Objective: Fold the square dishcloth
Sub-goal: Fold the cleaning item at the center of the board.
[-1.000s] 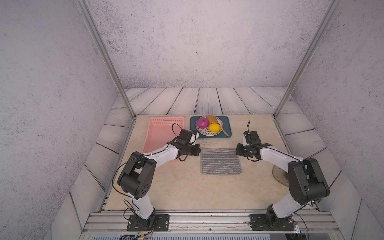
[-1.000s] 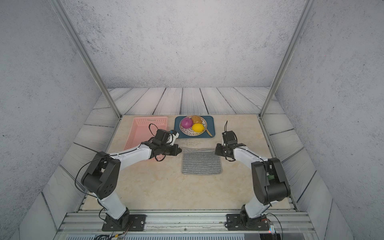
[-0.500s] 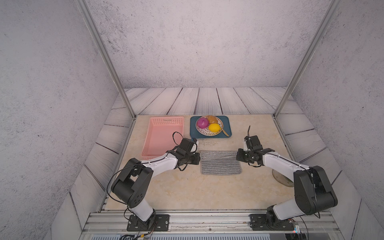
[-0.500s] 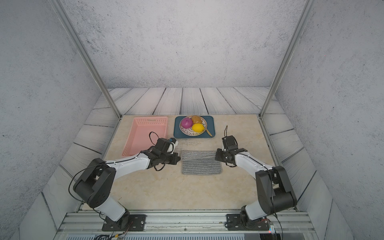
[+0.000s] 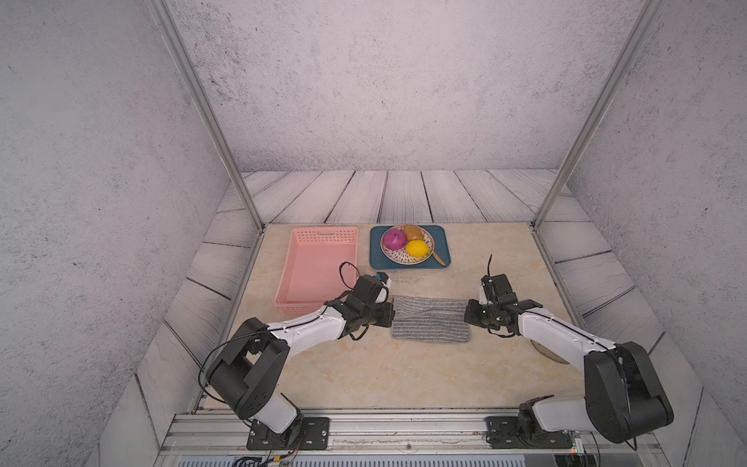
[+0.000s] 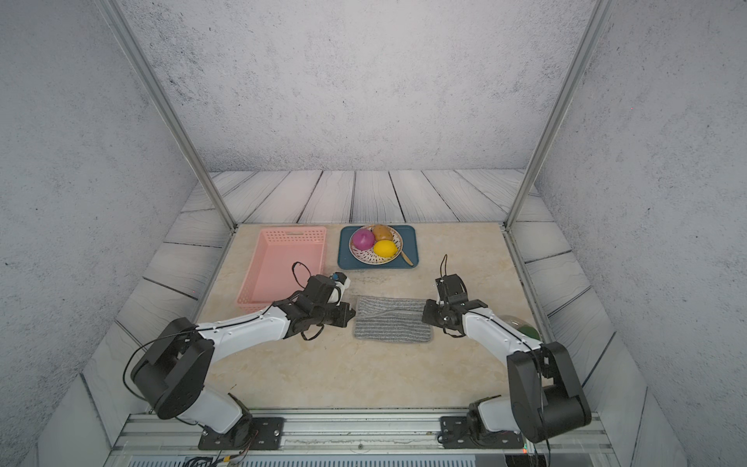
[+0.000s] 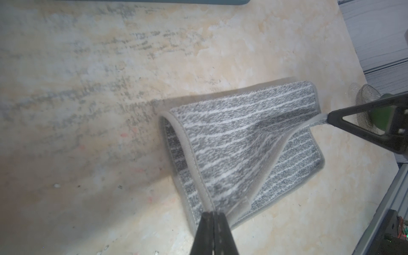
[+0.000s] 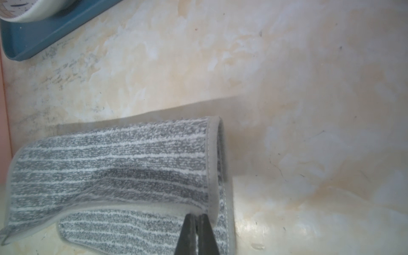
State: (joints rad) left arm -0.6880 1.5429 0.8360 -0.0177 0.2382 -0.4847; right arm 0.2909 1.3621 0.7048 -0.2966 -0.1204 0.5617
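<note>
Loosely doubled dishcloth (image 5: 430, 323), upper edge pinched

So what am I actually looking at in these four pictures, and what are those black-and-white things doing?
Those are a robot's left arm and right arm, bolted at the near edge of a table; each ends in a two-finger pincer. Two pictures come from one camera head overhead and look nearly alike. The other two come from small cameras on the wrists, looking along the fingers. On the table lie a grey striped dishcloth, a pink basket and a blue tray carrying a plate of round fruit-like pieces. The left gripper and right gripper are each pinched shut on a corner of the dishcloth, holding its top layer doubled over the bottom one.
</note>
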